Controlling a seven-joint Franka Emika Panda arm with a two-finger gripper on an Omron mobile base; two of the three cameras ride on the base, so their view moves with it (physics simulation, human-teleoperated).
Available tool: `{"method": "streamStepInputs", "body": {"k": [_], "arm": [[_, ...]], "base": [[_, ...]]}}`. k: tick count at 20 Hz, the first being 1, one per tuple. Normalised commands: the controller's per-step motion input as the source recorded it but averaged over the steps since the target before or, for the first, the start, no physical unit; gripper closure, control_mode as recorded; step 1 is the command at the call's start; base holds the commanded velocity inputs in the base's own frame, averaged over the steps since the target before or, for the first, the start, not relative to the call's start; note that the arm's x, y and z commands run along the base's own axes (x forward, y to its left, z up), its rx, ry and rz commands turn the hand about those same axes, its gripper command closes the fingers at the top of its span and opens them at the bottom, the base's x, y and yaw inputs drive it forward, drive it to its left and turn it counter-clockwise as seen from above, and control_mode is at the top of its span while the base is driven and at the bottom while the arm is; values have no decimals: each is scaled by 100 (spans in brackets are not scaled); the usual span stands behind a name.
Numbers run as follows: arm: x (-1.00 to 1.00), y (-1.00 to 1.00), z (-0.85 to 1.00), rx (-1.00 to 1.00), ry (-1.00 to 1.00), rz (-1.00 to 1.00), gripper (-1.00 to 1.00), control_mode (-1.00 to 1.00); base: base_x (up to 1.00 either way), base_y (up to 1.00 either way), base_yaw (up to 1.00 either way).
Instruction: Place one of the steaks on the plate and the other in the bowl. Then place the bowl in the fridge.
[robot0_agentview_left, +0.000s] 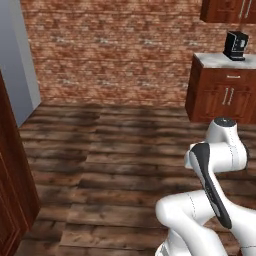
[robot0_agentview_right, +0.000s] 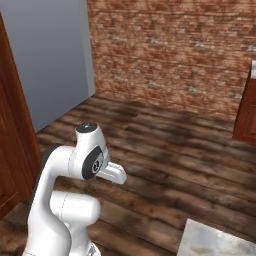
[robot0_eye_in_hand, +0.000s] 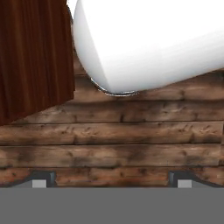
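My gripper (robot0_eye_in_hand: 112, 179) points down at the plank floor; its two dark fingertips (robot0_eye_in_hand: 43, 178) stand far apart with nothing between them, so it is open. The arm is folded close over the base in both base views. A tall plain grey slab, apparently the fridge (robot0_agentview_left: 15, 60) (robot0_agentview_right: 55, 60), stands at the left against the brick wall, and no handle or door front faces me. The steaks, the plate and the bowl are out of view.
Dark wooden cabinet (robot0_agentview_left: 12, 190) (robot0_agentview_right: 12, 125) (robot0_eye_in_hand: 35, 57) stands close on the left. At the far right, a black coffee machine (robot0_agentview_left: 235, 45) sits on a counter (robot0_agentview_left: 212, 59) over wooden drawers. A marble counter corner (robot0_agentview_right: 215, 242) lies near right. Bare plank floor stretches ahead.
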Motion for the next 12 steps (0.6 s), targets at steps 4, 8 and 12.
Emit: {"method": "streamStepInputs", "body": {"k": [4, 8, 12], "arm": [[0, 0, 0, 0, 0, 0, -100, 100], [0, 0, 0, 0, 0, 0, -100, 100], [0, 0, 0, 0, 0, 0, -100, 100]], "base": [[100, 0, 0], [100, 0, -5], [100, 0, -10]]}}
